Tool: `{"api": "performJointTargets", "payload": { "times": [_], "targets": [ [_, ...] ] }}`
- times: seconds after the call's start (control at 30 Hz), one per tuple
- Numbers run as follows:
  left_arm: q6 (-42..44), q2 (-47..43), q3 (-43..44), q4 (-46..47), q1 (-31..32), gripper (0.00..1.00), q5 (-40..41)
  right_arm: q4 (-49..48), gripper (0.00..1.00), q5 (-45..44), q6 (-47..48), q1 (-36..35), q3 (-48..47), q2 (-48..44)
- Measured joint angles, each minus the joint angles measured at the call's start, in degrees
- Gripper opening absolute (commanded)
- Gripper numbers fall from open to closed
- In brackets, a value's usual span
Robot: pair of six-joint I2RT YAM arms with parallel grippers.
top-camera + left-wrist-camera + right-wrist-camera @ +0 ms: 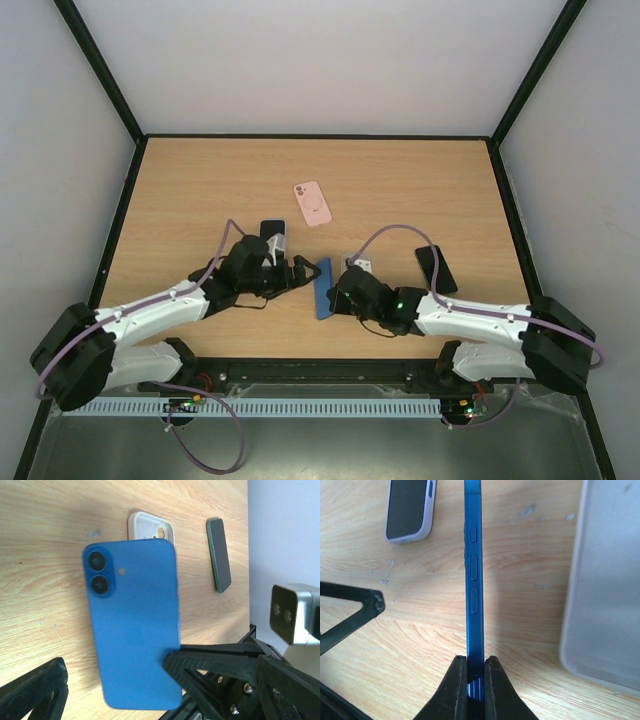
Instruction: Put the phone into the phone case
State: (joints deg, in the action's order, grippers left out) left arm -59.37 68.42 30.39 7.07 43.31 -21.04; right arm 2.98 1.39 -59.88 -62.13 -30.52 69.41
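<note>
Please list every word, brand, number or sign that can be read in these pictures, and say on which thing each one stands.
No readable text in any view.
Blue phone: the back is plain, with no logo or lettering showing.
White phone case: no print.
Dark phone: seen at a slant, no marking visible.
Small circuit boards at the arm bases: any print is too small to read.

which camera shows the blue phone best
Left wrist: the blue phone shows its back and both lenses. The top view shows it small; the right wrist sees only its buttoned edge, pinched in the right tool.
</note>
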Motion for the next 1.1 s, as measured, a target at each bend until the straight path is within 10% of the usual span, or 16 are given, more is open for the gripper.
{"api": "performJointTargets", "payload": {
  "times": [0.5,1.1],
  "targets": [
    [4.70,-3.87,1.60,-10.01,0.00,0.92,5.75,17.64,0.02,-6.27,4.33,10.67,-4.37,-3.87],
    [5.66,0.11,1.53,-10.43,-0.26,0.82,6.75,8.72,0.02,6.56,7.43,12.02,-4.66,2.60]
  ]
}}
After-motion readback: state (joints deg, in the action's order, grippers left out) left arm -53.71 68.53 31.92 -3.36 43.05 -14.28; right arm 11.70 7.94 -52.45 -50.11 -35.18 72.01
